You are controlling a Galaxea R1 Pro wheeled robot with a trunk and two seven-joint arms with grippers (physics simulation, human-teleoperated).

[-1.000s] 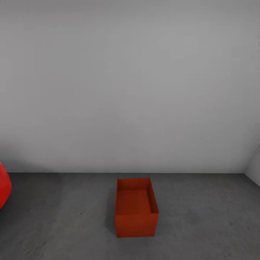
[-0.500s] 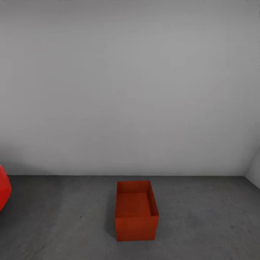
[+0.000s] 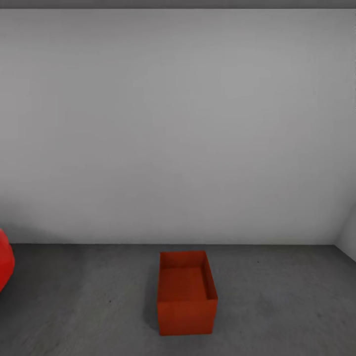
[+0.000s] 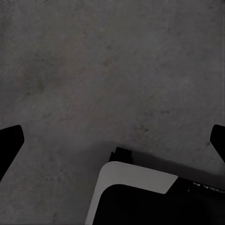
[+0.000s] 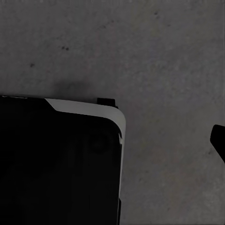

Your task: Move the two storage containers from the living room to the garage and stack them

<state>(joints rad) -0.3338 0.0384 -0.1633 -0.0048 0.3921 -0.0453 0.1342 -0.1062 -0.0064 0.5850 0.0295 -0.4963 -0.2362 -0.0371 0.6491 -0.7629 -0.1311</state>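
Note:
One orange-red storage container (image 3: 187, 302) stands open-topped and empty on the dark grey floor (image 3: 287, 306), a short way out from a plain white-grey wall (image 3: 178, 123). My left gripper (image 4: 112, 143) hangs over bare floor (image 4: 93, 70), open, its black fingertips (image 4: 9, 143) at the picture's two sides with nothing between them. My right gripper (image 5: 112, 145) also hangs over the floor (image 5: 154, 47) and is open. One of its fingertips (image 5: 218, 139) shows at the picture's edge; the other blends into the dark body beside it.
A rounded bright-red object (image 3: 4, 264) shows partly at the head view's left edge, on the floor. The wall meets another wall in a corner at the far right (image 3: 347, 232). My own dark, white-edged body (image 4: 140, 197) (image 5: 61, 159) sits under both wrists.
The whole head picture has slid down a little, so the camera has moved: the container sits lower in the frame and a dark strip shows above the wall. The container itself stays put.

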